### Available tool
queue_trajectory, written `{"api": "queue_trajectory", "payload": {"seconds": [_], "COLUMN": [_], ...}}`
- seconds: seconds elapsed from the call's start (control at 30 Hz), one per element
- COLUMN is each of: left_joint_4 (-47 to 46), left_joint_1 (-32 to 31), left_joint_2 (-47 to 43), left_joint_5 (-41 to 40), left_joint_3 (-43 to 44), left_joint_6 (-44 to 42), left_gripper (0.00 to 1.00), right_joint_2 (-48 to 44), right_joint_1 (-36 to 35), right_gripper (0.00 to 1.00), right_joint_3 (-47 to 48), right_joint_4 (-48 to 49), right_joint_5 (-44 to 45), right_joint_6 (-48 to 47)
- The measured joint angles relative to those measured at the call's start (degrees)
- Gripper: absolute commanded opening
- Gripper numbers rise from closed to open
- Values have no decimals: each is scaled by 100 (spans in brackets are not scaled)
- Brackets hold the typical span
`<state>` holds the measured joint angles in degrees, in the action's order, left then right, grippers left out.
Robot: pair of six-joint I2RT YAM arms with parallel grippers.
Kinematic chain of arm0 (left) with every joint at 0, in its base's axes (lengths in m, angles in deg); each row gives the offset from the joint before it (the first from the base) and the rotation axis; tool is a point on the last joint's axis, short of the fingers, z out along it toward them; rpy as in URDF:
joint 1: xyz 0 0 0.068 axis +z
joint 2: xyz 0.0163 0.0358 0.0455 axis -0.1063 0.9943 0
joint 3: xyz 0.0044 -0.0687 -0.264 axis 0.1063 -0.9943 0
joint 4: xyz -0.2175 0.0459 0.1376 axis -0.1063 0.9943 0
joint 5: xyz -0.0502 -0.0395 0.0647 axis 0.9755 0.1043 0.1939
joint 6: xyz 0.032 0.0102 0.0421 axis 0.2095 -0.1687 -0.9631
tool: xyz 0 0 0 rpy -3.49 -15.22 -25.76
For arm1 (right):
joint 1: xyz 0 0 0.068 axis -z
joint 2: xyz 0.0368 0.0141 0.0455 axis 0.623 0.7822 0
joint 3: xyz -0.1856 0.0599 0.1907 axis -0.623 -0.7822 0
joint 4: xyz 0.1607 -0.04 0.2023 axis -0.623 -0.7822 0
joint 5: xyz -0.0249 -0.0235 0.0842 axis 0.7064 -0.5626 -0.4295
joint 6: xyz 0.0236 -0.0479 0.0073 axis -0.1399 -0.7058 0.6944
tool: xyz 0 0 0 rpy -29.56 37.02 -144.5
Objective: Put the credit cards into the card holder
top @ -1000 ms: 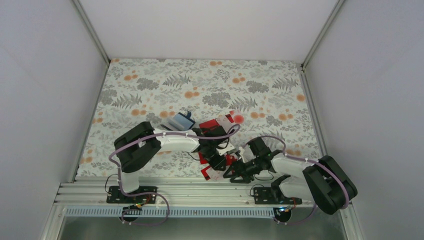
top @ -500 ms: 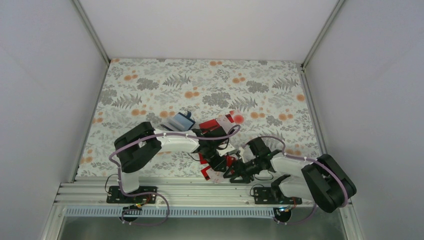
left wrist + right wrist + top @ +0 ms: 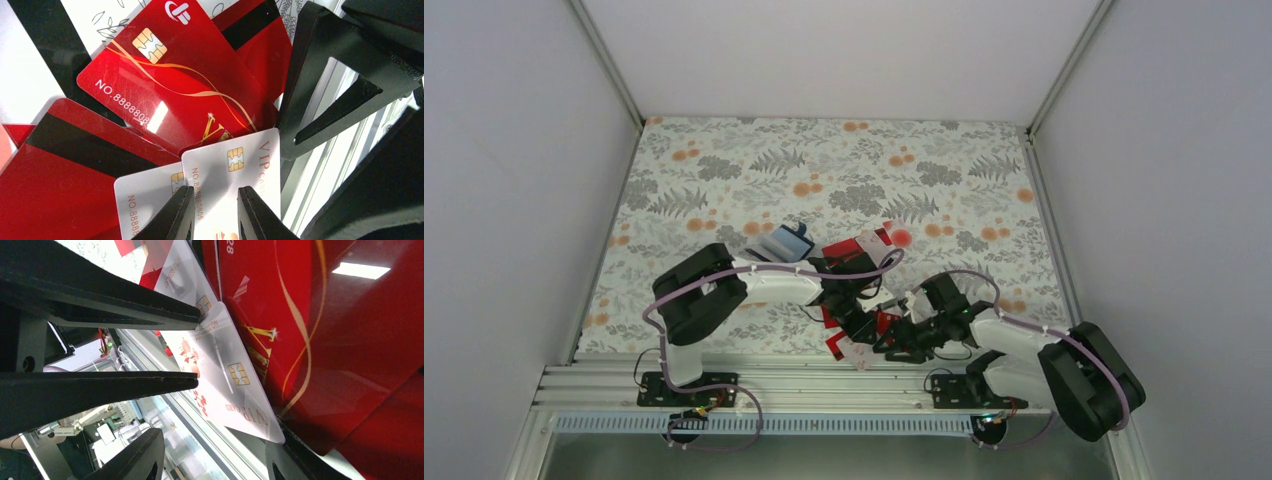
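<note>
Several red and white credit cards lie in a loose pile near the table's front edge (image 3: 874,322), with more red ones further back (image 3: 854,250). The card holder (image 3: 784,240) lies open behind my left arm, light blue inside. My left gripper (image 3: 856,335) (image 3: 216,190) is slightly open, its tips over a white VIP card (image 3: 235,165) (image 3: 225,385). That card overlaps a second white card (image 3: 145,200) and a red chip card (image 3: 170,85). My right gripper (image 3: 892,345) (image 3: 215,440) is open and empty, just right of that card's corner.
The floral cloth (image 3: 824,170) covers the table. An aluminium rail (image 3: 824,385) runs along the front edge right below the cards. White walls close in the left, right and back. The two grippers are very close together.
My right arm has shifted slightly right, bringing its gripper slightly away from the left gripper. The left arm has hardly moved.
</note>
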<state>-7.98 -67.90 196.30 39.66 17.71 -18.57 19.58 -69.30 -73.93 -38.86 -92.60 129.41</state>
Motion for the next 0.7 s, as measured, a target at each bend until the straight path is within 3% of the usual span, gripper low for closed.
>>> {"api": "queue_trajectory", "payload": {"seconds": [0.7], "left_joint_4": [-122], "left_joint_1": [256], "left_joint_2": [7], "left_joint_5": [317], "left_joint_3": [-105], "left_joint_6": [155], "left_gripper": [24], "right_joint_2": [-310], "right_joint_1": [2], "right_gripper": [45], "right_joint_3": [2], "right_joint_4": [105], "right_joint_5": [234], "right_joint_6": [44]}}
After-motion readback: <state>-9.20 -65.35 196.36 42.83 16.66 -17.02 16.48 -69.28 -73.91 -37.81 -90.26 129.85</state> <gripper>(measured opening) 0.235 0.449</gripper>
